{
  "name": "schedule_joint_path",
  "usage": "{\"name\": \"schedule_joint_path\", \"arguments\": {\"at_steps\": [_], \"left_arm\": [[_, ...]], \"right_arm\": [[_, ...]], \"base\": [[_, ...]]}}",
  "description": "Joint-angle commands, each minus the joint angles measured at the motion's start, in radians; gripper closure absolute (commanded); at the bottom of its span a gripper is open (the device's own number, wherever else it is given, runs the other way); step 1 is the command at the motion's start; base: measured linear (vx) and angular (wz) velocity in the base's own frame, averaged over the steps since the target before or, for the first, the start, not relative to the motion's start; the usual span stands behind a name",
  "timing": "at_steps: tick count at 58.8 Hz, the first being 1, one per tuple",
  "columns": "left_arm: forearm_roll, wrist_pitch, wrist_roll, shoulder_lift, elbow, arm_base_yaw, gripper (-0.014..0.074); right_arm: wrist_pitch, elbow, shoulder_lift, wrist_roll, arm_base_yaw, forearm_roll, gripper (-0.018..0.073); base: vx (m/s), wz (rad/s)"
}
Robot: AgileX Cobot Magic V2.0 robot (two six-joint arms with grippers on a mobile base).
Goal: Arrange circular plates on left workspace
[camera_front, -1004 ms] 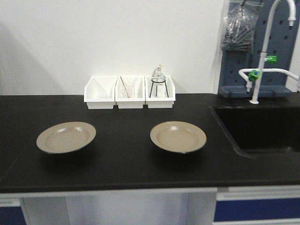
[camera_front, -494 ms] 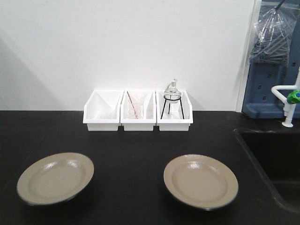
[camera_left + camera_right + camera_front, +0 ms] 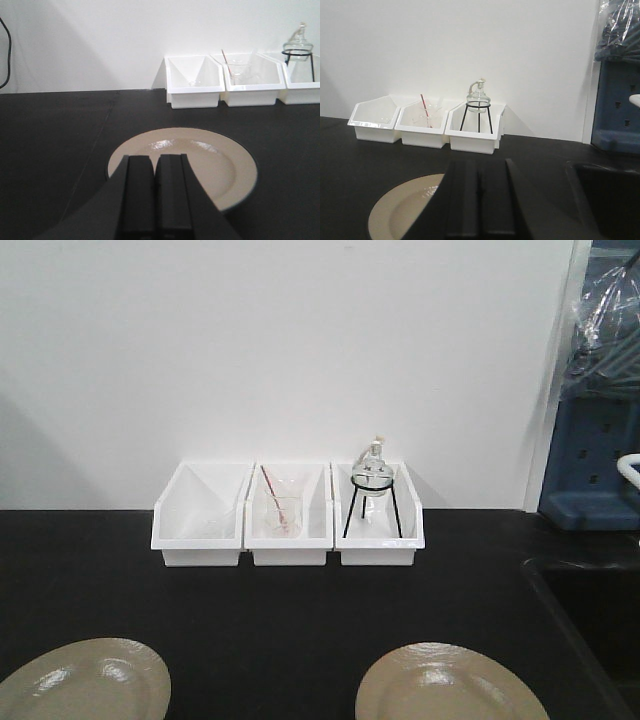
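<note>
Two beige circular plates lie flat on the black countertop (image 3: 300, 620). The left plate (image 3: 85, 680) sits at the bottom left of the front view, cut off by the frame. The right plate (image 3: 450, 685) sits at the bottom middle-right. In the left wrist view the left plate (image 3: 210, 165) lies just beyond my left gripper (image 3: 155, 159), which is shut and empty above its near rim. In the right wrist view the right plate (image 3: 402, 210) lies to the left of and partly under my right gripper (image 3: 480, 164), also shut and empty.
Three white bins (image 3: 288, 515) stand side by side at the back wall; one holds a beaker with a red rod, one a glass flask on a black tripod (image 3: 373, 490). The recessed sink basin (image 3: 600, 610) is at the right, with a blue pegboard (image 3: 600, 460) behind it.
The front view has moved closer to the counter: bins and plates have grown larger, and the plates have slid down to the bottom edge. The plates themselves have not shifted on the counter.
</note>
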Motion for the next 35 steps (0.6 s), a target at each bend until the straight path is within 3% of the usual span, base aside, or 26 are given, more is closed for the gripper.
{"name": "schedule_joint_path", "arguments": {"at_steps": [1,35], "left_arm": [[-0.003,-0.086,-0.008,-0.014,0.012,-0.004,0.0594],[-0.003,-0.086,-0.008,-0.014,0.012,-0.004,0.0594]], "right_arm": [[-0.089,0.007,-0.016,0.001,-0.004,-0.005,0.0559],[-0.089,0.007,-0.016,0.001,-0.004,-0.005,0.0559]], "base": [[0.24,0.06],[0.07,0.01]]}}
